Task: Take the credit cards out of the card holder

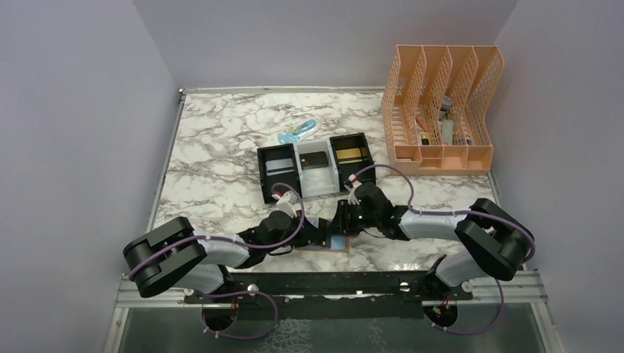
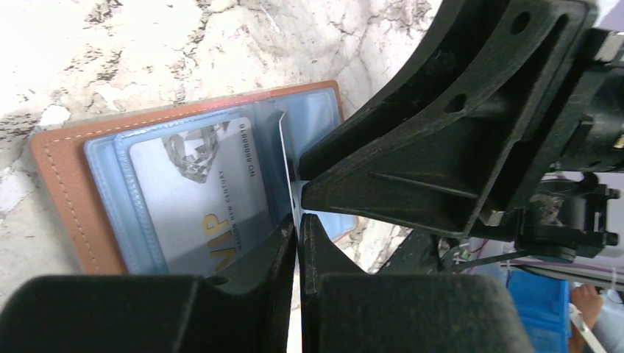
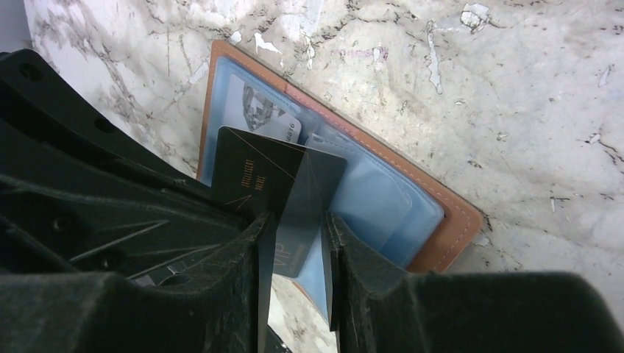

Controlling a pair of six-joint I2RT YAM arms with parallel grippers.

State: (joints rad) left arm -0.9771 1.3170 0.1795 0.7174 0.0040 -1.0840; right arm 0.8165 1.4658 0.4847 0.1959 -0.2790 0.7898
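The card holder (image 2: 66, 191) is tan-brown leather with pale stitching and pale blue pockets, one showing a silvery-grey card (image 2: 199, 198) with a grey diamond print and gold lettering. Above the holder, the dark card (image 3: 257, 176) is grey-black with thin gold lines. The table (image 1: 213, 147) under the holder is white marble veined grey; beyond stand a black-and-white tray (image 1: 265, 184) and a peach lattice rack (image 1: 401, 118).

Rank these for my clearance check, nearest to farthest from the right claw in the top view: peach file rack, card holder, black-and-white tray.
1. card holder, under the right claw, at the table's near edge.
2. black-and-white tray, just beyond it, mid-table.
3. peach file rack, far right corner.
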